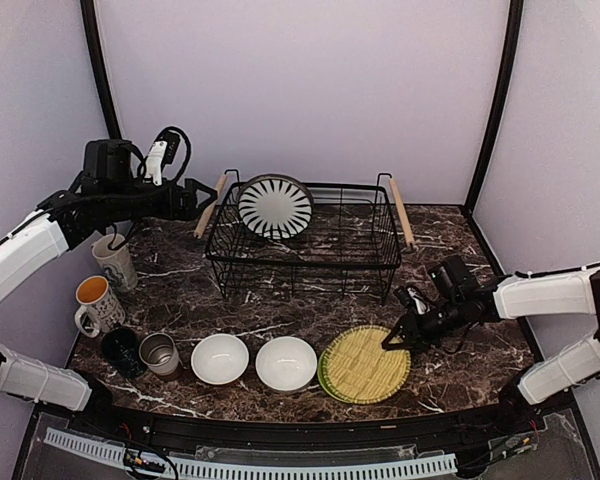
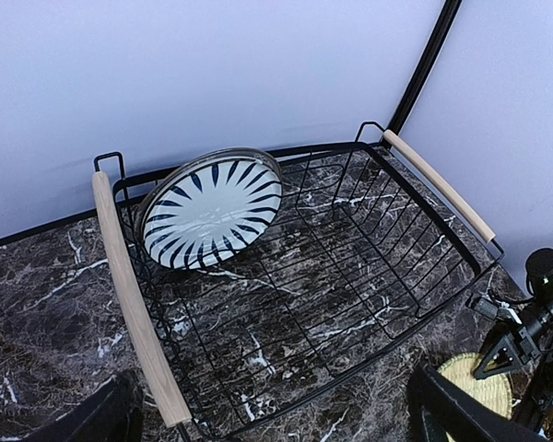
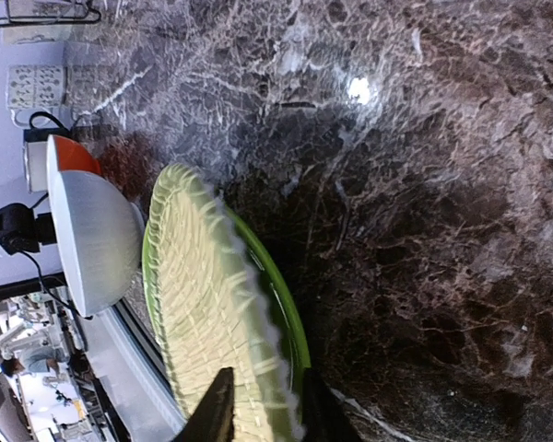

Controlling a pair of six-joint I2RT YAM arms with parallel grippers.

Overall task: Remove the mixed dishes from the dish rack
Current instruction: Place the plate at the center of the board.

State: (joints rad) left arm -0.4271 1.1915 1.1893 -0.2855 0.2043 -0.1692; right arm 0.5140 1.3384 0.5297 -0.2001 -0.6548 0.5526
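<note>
The black wire dish rack (image 1: 300, 270) stands at the back centre; the left wrist view shows it from above (image 2: 134, 304). One plate with dark radiating stripes (image 1: 275, 207) leans in its back left corner (image 2: 212, 212). My left gripper (image 1: 202, 198) is open and empty, above the rack's left wooden handle (image 2: 276, 433). My right gripper (image 1: 392, 343) is opening at the right rim of the yellow plate (image 1: 365, 362), which lies on the lime-green plate (image 1: 323, 381). In the right wrist view, my gripper (image 3: 265, 414) straddles the yellow rim (image 3: 203, 304) above the green plate (image 3: 281, 313).
Two white-inside bowls (image 1: 220, 358) (image 1: 286, 362) sit left of the plates at the front. A steel cup (image 1: 160, 352), a dark green mug (image 1: 123, 350) and two pale patterned mugs (image 1: 98, 303) (image 1: 115, 262) stand at the left edge. A lilac wall closes the back.
</note>
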